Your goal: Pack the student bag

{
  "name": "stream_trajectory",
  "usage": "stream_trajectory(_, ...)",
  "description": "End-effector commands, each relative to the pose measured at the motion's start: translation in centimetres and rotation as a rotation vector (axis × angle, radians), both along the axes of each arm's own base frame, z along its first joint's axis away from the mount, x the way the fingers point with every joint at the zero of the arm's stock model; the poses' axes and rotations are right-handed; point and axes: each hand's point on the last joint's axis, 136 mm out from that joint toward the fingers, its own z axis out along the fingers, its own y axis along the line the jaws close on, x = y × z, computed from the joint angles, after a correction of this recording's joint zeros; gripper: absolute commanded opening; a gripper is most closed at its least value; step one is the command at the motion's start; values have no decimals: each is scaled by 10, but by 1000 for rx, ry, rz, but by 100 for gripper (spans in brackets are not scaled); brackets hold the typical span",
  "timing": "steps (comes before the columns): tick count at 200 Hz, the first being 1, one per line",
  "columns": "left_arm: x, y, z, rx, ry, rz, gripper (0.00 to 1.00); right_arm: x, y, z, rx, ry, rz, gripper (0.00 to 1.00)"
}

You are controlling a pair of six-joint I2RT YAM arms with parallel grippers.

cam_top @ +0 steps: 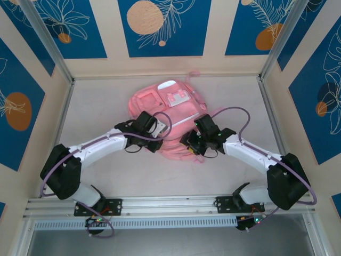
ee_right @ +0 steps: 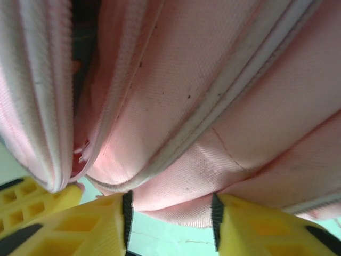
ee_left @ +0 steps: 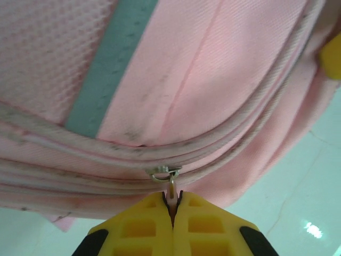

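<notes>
Left fingers (ee_left: 144,229) clamp the zipper pull (ee_left: 171,193) of the student bag (cam_top: 146,104) — it may slip. Right fingers (ee_right: 80,224) are half open — bag could drag.

From above, part of the large soft pink fabric backpack (cam_top: 149,101) is hidden under two black wrist housings (cam_top: 145,125). The print on its white patch (cam_top: 178,98) is too small to read.

In the left wrist view the backpack runs off the top, left and right edges. The tab of the small metal zipper pull (ee_left: 171,184) is hidden between the closed tips of the left gripper (ee_left: 173,205). A yellow shape (ee_left: 331,56) at the right edge is too cropped to identify.

In the right wrist view, the dark opening (ee_right: 85,32) at upper left is too dim to see into. The right gripper (ee_right: 170,200), cut by the bottom edge, flanks a fabric fold (ee_right: 176,210), and whether it pinches the fold cannot be told.
</notes>
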Motion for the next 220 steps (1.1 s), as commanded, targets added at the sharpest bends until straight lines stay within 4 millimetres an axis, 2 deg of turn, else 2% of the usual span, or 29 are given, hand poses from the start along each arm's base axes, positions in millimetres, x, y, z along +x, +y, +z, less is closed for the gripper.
stream_trajectory(1, -20, -30, 18, -131, 39, -49, 0, 2, 11, -13, 35, 12, -15, 38)
stream_trajectory(21, -23, -47, 28, -183, 30, -61, 0, 3, 18, -21, 51, 14, -26, 31)
stream_trajectory(52, -23, -71, 41, -261, 23, -63, 0, 8, 23, -17, 52, -11, -23, 28)
stream_trajectory(71, -18, -78, 43, -291, 57, -34, 0, 8, 14, -14, 23, -26, -46, 28)
stream_trajectory(82, -16, -77, 42, -279, 86, -19, 7, 5, 3, -13, -16, -19, -70, 29)
stream_trajectory(103, -10, -64, 38, -274, 143, 19, 24, -2, -21, -9, -118, -12, -114, 30)
stream_trajectory(123, -8, -46, 42, -280, 169, 41, 38, -6, -37, 1, -189, -34, -120, 32)
stream_trajectory(147, -10, -29, 53, -300, 179, 60, 52, -8, -45, 11, -260, -78, -83, 32)
stream_trajectory(167, 1, -6, 57, -267, 165, 142, 60, -7, -50, 22, -384, -133, -42, 32)
stream_trajectory(185, 14, 15, 61, -261, 162, 239, 62, -2, -39, 33, -451, -205, 46, 34)
stream_trajectory(220, 34, 47, 65, -248, 158, 422, 66, 5, 16, 44, -488, -351, 320, 42)
